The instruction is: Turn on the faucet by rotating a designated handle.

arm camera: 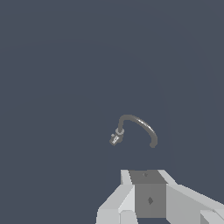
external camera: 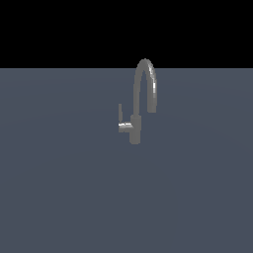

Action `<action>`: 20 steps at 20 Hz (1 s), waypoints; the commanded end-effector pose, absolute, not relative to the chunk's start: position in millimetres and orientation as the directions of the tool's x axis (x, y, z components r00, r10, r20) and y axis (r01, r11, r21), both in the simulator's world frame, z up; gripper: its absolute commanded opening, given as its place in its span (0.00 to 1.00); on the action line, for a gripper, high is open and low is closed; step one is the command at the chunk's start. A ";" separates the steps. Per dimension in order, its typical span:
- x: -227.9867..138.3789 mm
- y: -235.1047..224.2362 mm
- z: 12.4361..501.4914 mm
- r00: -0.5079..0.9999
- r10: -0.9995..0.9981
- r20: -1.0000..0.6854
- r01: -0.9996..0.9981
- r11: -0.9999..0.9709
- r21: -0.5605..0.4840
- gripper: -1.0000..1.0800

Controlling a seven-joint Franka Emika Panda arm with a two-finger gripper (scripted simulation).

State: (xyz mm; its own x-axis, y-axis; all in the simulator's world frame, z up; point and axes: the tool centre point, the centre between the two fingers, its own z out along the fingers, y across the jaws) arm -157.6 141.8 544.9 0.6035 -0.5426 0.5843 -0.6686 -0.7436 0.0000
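Handle [external camera: 120, 114]: a thin flat grey lever, standing upright at the end of a short horizontal stub [external camera: 125, 127] that sticks out of the faucet body toward the exterior view's left. In the wrist view it shows only as a small bright patch [arm camera: 115, 139] at the base of the arch, too small to read its angle.
Faucet [external camera: 135, 129]: a short upright grey cylinder standing on the floor, a little to the exterior view's right of centre.
Spout [external camera: 145, 79]: a tall gooseneck rising from the body, arching over and coming down on the exterior view's right, its mouth hanging well above the floor. From the wrist camera it appears as a curved grey hook [arm camera: 139, 123].
Floor [external camera: 59, 188]: flat slate-blue surface under the faucet, filling the lower part of the exterior view below a black background [external camera: 59, 29].
Gripper [arm camera: 148, 197]: only pale grey, blocky parts of it show at the edge of the wrist view, well apart from the faucet; no fingertips are visible, so I cannot tell whether the jaws are spread or pressed together. It does not appear in the exterior view.
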 end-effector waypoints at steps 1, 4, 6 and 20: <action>-142.3 151.2 534.5 0.557 -0.561 0.612 -0.704 -0.711 -0.012 0.00; -122.3 159.6 518.0 0.504 -0.580 0.640 -0.742 -0.670 -0.023 0.00; -108.3 163.5 504.7 0.469 -0.591 0.657 -0.766 -0.642 -0.031 0.00; -7.9 141.3 363.8 0.241 -0.653 0.718 -0.906 -0.417 -0.075 0.00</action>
State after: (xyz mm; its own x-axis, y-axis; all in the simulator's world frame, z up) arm -17.9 147.7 383.1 0.2649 -0.6457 0.7162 -0.8930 -0.4445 -0.0704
